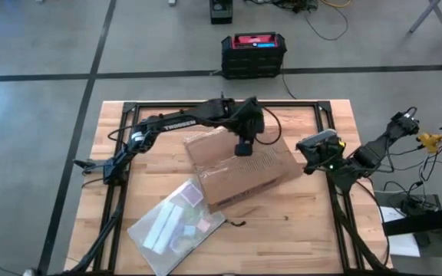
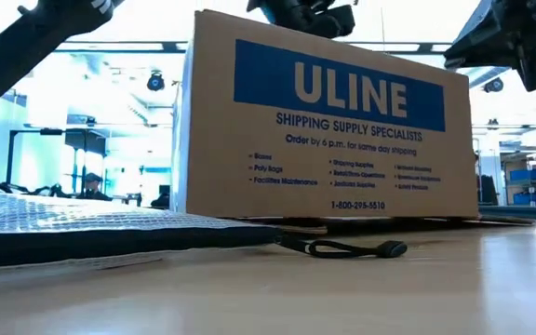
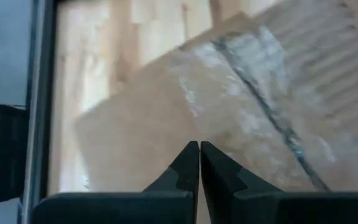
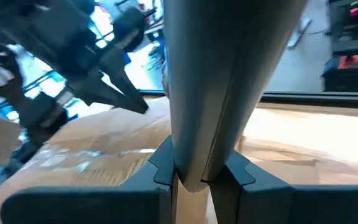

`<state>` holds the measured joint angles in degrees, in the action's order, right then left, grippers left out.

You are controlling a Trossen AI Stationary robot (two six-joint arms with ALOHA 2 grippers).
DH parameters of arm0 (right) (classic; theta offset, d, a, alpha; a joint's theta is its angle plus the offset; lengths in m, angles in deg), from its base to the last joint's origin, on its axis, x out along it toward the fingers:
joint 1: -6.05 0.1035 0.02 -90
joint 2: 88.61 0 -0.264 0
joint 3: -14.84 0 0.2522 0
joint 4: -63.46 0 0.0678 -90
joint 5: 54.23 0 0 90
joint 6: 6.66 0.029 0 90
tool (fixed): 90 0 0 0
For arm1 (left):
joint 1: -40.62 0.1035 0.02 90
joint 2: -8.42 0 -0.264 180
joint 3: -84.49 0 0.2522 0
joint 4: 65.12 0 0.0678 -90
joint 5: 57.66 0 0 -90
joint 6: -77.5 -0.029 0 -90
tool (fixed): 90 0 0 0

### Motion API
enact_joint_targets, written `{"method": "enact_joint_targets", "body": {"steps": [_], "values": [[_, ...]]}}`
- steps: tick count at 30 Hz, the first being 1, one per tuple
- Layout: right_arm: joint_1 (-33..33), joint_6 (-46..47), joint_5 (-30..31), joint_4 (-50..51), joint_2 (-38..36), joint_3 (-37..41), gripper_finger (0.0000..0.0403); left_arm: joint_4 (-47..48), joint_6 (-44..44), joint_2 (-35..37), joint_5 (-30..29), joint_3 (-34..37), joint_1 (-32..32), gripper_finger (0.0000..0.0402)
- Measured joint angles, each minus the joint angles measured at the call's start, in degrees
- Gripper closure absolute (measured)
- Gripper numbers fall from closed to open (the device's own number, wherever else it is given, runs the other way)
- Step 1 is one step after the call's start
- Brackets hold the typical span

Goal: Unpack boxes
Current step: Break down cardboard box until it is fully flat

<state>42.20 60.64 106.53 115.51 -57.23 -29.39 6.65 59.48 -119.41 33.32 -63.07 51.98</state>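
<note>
Box (image 1: 240, 172) sits near the middle of your worktop (image 1: 298, 230), brown cardboard with its taped flaps facing up; in the low view its side shows a blue ULINE label (image 2: 339, 86) over black print. Your left gripper (image 1: 242, 147) hangs over the box's far half, and the left wrist view shows its fingers (image 3: 188, 165) pressed together with nothing between them, just above the clear tape (image 3: 272, 118) running along the flap seam. Your right gripper (image 1: 319, 147) is at the box's right end, beside the corner. In the right wrist view its fingers (image 4: 163, 163) stand narrow, closed on a grey tapered tool (image 4: 222, 74) that fills the middle of that picture; you cannot tell from any view whether the tool's tip touches the cardboard. A clear plastic bag (image 1: 176, 224) with flat packets inside lies on the worktop in front of the box, touching its near left corner. A black cord (image 2: 342, 247) lies on the wood just beside the bag's edge. Beyond the worktop a black-and-red case (image 1: 253, 55) stands on the floor
</note>
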Motion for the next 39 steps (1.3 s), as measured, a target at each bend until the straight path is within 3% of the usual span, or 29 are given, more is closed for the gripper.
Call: {"method": "enact_joint_targets", "body": {"steps": [6,12,15,20,25,32,39], "values": [[-5.4,-2.0,2.0,-3.0,2.6,0.2,0.0363,-10.0,-1.1,-0.7,10.7,0.4,0.7,0.0402],[-11.6,-8.6,1.4,-12.8,5.0,0.6,0.0363,-15.3,-2.5,-2.7,5.6,2.3,2.2,0.0401],[-16.1,-14.6,-3.6,-18.8,6.4,0.7,0.0363,-15.7,-2.4,-2.6,5.3,3.0,3.6,0.0401],[-27.4,-24.3,-18.6,-28.3,9.0,1.1,0.0363,-13.0,-1.9,-2.6,5.7,3.2,4.9,0.0402],[-37.1,-28.0,-30.9,-38.4,12.6,3.4,0.0363,-10.4,-2.1,-2.4,7.0,4.2,4.9,0.0401],[-38.4,-27.9,-35.2,-46.0,18.7,4.3,0.0363,-10.0,-2.7,-2.2,7.3,5.0,5.0,0.0401],[-38.4,-28.6,-34.3,-46.6,20.0,4.3,0.0363,-9.8,-2.9,-2.3,7.2,5.0,5.0,0.0401]]}}
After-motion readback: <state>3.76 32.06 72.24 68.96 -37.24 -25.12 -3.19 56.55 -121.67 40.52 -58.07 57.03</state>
